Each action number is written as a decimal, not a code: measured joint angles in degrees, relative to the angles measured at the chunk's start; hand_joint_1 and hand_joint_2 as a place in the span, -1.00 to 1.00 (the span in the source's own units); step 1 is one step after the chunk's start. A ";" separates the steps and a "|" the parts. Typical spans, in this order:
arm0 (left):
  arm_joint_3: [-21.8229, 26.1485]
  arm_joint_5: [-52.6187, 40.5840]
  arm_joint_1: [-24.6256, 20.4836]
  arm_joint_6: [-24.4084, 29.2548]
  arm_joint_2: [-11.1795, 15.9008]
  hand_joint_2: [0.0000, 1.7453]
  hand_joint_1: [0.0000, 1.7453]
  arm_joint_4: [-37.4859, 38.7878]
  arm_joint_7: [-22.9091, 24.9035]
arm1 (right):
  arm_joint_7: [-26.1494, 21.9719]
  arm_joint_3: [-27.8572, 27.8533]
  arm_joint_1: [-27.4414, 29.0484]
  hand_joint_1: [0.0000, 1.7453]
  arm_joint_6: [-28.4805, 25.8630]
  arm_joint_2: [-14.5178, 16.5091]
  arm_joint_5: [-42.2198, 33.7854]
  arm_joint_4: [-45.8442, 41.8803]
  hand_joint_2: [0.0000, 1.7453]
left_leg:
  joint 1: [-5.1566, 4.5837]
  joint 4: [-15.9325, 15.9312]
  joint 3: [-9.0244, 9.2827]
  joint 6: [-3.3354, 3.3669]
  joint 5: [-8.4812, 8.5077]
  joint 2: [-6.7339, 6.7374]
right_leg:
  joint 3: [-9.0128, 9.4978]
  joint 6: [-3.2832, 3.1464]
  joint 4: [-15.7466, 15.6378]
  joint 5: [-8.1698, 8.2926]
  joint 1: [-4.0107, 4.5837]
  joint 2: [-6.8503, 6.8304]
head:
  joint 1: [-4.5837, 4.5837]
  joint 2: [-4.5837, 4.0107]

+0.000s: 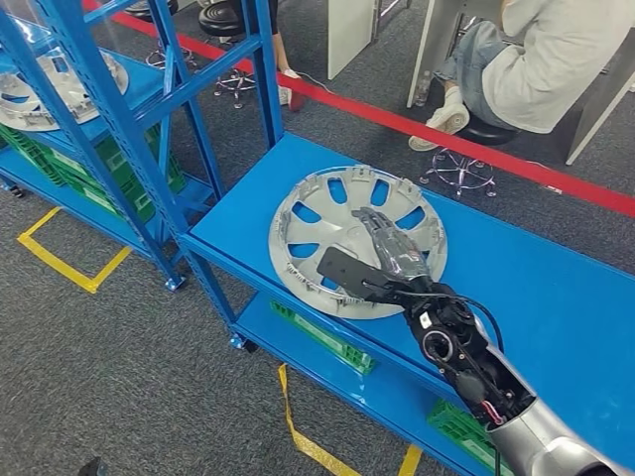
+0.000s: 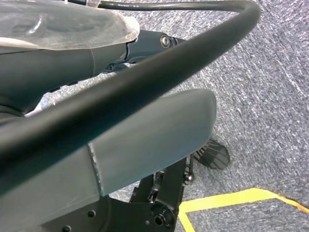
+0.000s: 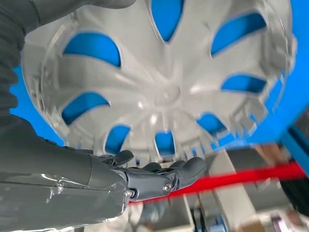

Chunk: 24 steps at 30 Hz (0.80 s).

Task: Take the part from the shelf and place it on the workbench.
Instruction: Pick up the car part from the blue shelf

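- Head view: the hubcap (image 1: 358, 241) lies flat on the blue bench (image 1: 539, 307) at frame centre. The right hand (image 1: 386, 253) reaches in from the lower right, fingers stretched over the hubcap with nothing grasped. A second hubcap (image 1: 53, 89) sits on the shelf (image 1: 97, 129) at upper left. A seated person (image 1: 524, 59) is at upper right.
- Left wrist view: the left hand (image 2: 146, 135) hangs over grey carpet (image 2: 269, 96); whether it is clenched I cannot tell.
- Right wrist view: the right hand's fingers (image 3: 160, 176) lie extended beside the hubcap.

The silver wheel cover (image 1: 340, 238) lies flat on the blue workbench (image 1: 539, 297), near its left end.
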 joint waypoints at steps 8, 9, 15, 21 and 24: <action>0.00 -0.17 -0.01 -0.31 -0.01 -1.00 -1.00 0.00 0.28 | 1.27 1.02 -0.42 -1.00 5.47 -0.09 -2.54 2.44 1.00 | 0.00 0.00 0.00 0.00 0.00 -0.02 | 0.03 0.00 0.00 0.00 0.00 -0.01 | 0.01 0.00; 0.00 -0.17 -0.01 -0.33 -0.01 -1.00 -1.00 0.00 0.34 | 1.37 1.14 -0.56 -1.00 5.60 -0.09 -2.64 2.84 1.00 | 0.00 0.00 0.00 0.00 0.00 -0.02 | 0.03 0.00 0.00 0.00 0.00 -0.01 | 0.01 0.00; -0.02 -0.42 -0.01 -0.36 -0.01 -1.00 -1.00 0.00 0.43 | 2.19 1.79 -0.88 -1.00 5.85 -0.41 -3.10 4.40 1.00 | 0.00 0.00 0.00 0.00 0.00 -0.02 | 0.02 0.00 0.00 0.00 0.00 -0.01 | 0.00 0.00; -0.06 -0.50 -0.02 -0.49 -0.01 -1.00 -1.00 0.00 0.43 | 2.44 1.91 -0.87 -1.00 5.88 -0.87 -3.11 5.20 1.00 | 0.00 0.00 0.00 0.00 0.00 -0.02 | 0.02 0.00 0.00 0.00 0.00 -0.01 | -0.02 0.00; -0.11 -0.60 -0.01 -0.55 -0.01 -1.00 -1.00 0.00 0.42 | 3.01 1.96 -0.85 -1.00 6.11 -1.07 -3.12 5.48 1.00 | 0.00 0.00 0.00 0.00 0.00 -0.02 | 0.02 0.00 0.00 0.00 0.00 -0.01 | -0.02 0.00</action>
